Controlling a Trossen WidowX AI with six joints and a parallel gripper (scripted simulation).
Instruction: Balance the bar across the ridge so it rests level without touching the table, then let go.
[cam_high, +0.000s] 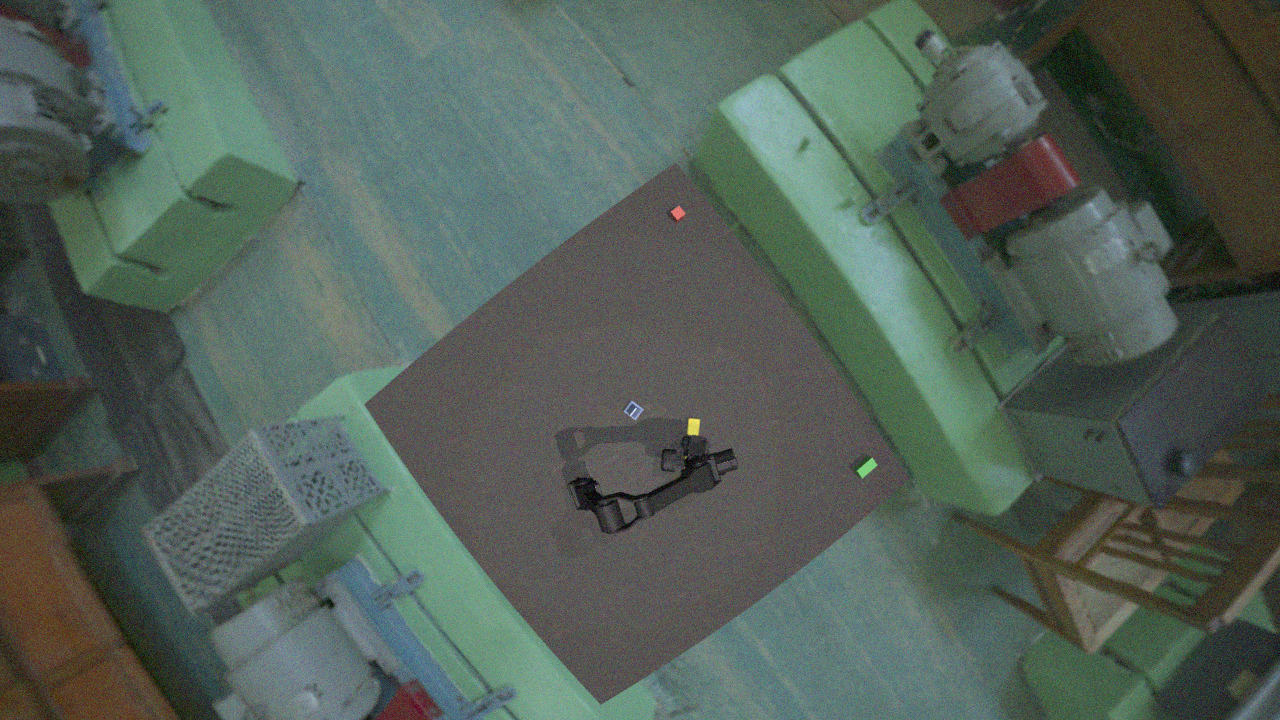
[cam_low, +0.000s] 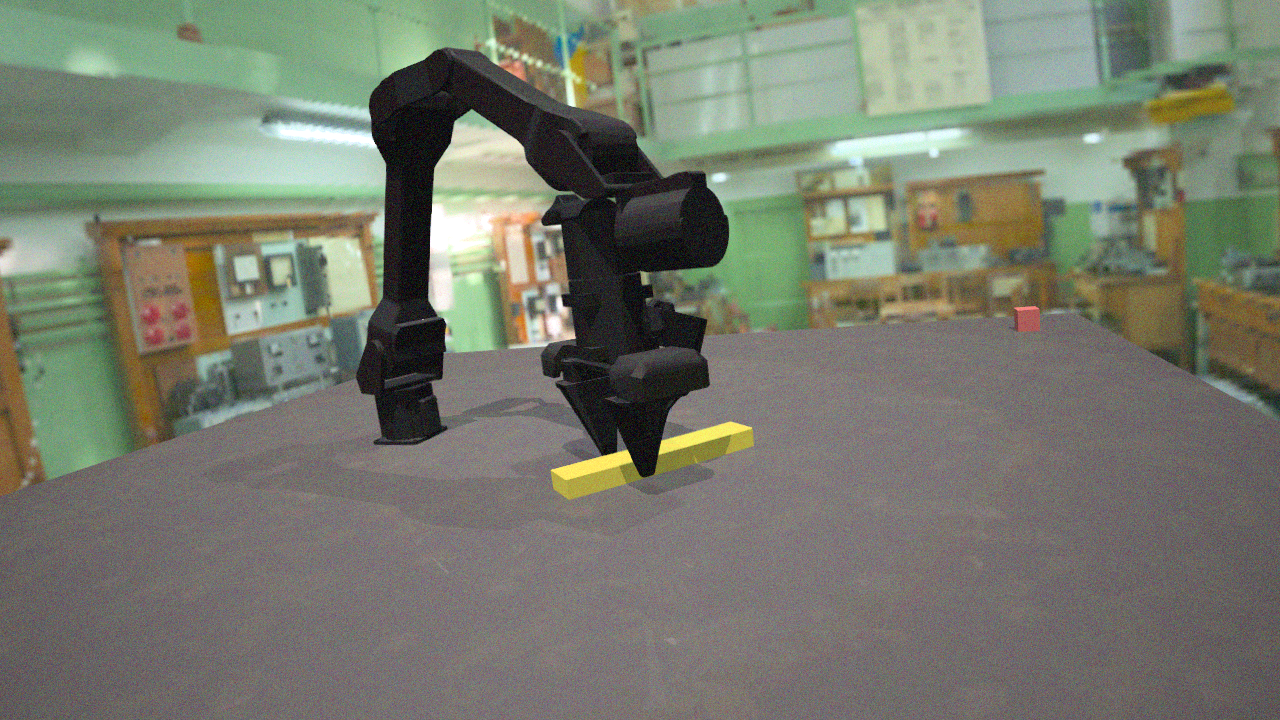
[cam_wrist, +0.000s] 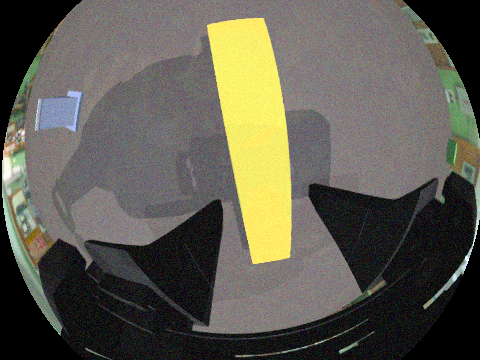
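The yellow bar (cam_high: 693, 427) (cam_low: 716, 442) (cam_wrist: 260, 125) lies flat on the table. My gripper (cam_low: 627, 462) (cam_wrist: 266, 198) is open, pointing down, with one finger on each side of the bar. In the wrist view there is a gap between each fingertip and the bar, and the fingers are nearer the bar's lower end there. The pale blue ridge (cam_high: 632, 410) (cam_wrist: 58, 113) stands on the table to the left of the bar, with nothing on it. It is hidden behind the gripper in the exterior view.
A red cube (cam_high: 677, 213) (cam_low: 1026, 318) sits near the far corner of the brown table (cam_high: 537, 340) (cam_low: 358, 617). A green block (cam_high: 865, 467) lies near the right corner. The arm's base stands left of the bar in the exterior view.
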